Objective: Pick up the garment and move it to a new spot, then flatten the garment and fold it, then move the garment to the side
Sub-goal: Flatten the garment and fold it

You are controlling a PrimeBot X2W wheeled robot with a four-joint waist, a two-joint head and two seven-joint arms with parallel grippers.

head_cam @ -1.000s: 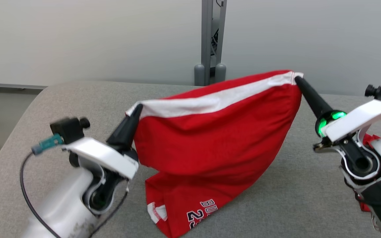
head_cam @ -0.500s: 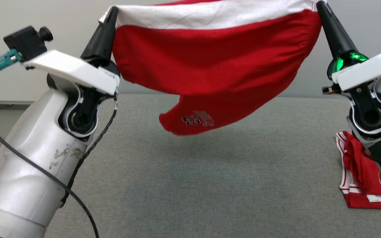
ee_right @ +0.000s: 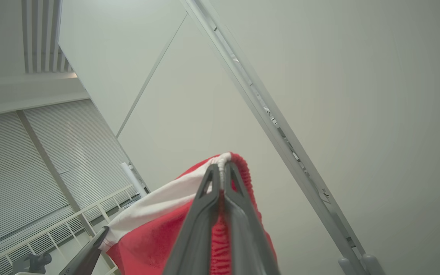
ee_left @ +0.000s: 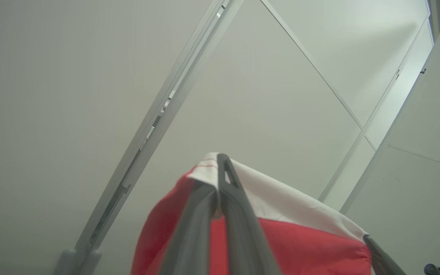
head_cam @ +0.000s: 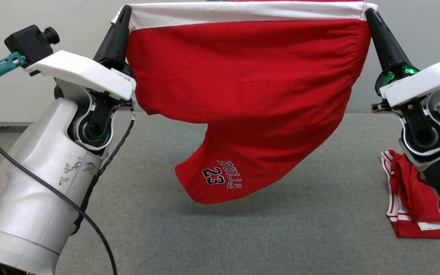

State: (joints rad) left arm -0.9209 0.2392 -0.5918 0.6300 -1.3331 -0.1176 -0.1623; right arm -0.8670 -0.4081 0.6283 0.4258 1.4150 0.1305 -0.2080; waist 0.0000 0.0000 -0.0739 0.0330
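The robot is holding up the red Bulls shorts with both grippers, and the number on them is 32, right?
Not quite: the number on the red Bulls shorts is 23, not 32, as the head view shows. The left gripper and right gripper do both hold them up by the white waistband.

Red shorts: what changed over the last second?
The red shorts went up: a second ago their lower end lay on the grey table; now they hang clear of it, stretched between the raised left gripper and right gripper. The head view shifted too. Unchanged: both pairs of fingers shut on the white waistband corners, and the other red garment lies at the table's right.
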